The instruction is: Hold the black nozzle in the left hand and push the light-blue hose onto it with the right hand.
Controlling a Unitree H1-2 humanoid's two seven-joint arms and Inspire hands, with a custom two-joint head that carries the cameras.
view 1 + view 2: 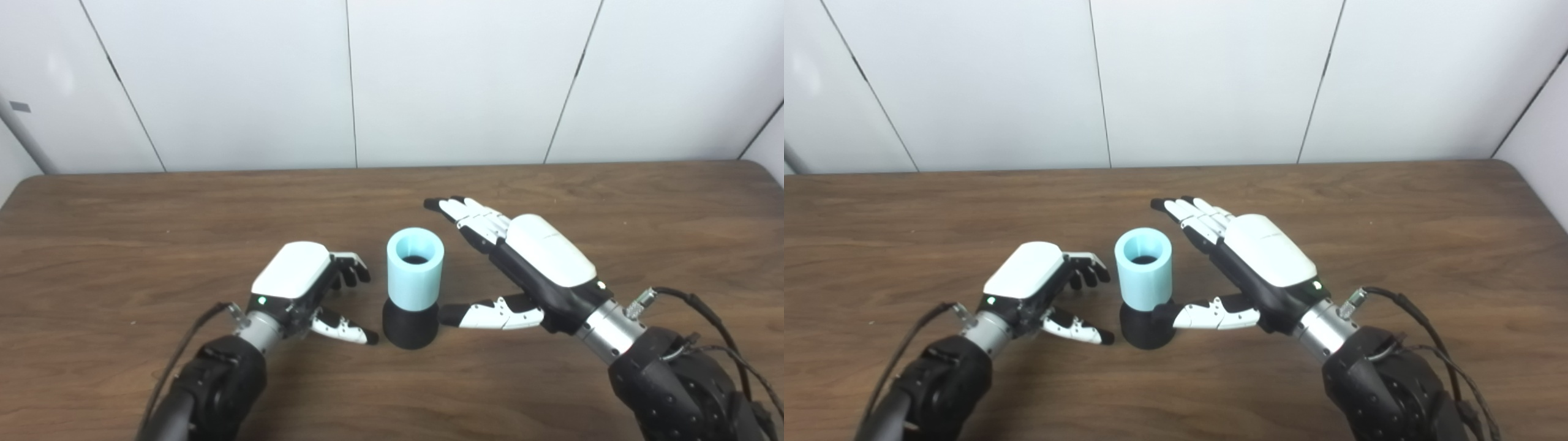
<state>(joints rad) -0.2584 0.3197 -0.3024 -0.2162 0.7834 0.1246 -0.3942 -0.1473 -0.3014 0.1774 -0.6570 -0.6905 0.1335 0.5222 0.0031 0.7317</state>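
White wall panels are standing behind a brown wooden surface (122, 208). Going left to right: the left hand (306, 288) is resting low, its fingers (350, 268) curled but apart from the thumb, holding nothing. Just right of those fingers the hose (415, 266) is sitting upright on the nozzle (410, 324), open end up. Right of it, the right hand (527, 263) is hovering, fingers (468, 214) stretched wide past the hose, thumb pointing at the nozzle; whether it is touching, I cannot tell.
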